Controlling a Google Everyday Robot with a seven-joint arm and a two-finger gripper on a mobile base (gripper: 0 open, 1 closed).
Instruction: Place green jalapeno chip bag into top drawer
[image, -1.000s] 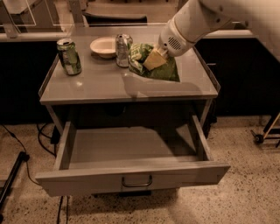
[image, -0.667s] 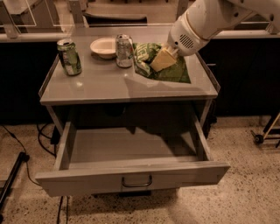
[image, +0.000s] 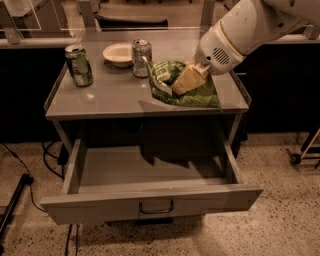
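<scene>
In the camera view, one green jalapeno chip bag (image: 198, 98), two cans, one white bowl (image: 119, 54) and one pulled-out top drawer (image: 100, 202) can be counted, along with a single gripper (image: 173, 88).

The gripper is found over the right front part of the grey surface (image: 110, 94), reached down from the upper right by the white arm (image: 240, 30). Its tan fingers (image: 189, 79) are seen pressed together on the crumpled top of the bag, so the bag is clamped. The bag is held at the fingers and spreads out below and to the right of them, above the right front corner of the surface. A shadow is cast on the surface just left of its lower edge. Whether the lower edge touches the surface cannot be told.

A silver can (image: 141, 57) is stood upright just left of the bag, close to its upper edge. The bowl is set just beside that can, towards the back. A green soda can (image: 79, 65) is stood upright near the left rim, well apart from the bag.

Below the surface the top drawer is drawn out fully towards the camera, with its curved handle (image: 156, 208) at the centre of the front panel. The drawer's inside is shaded at the back. Cables (image: 20, 165) are laid on the speckled floor at the left.
</scene>
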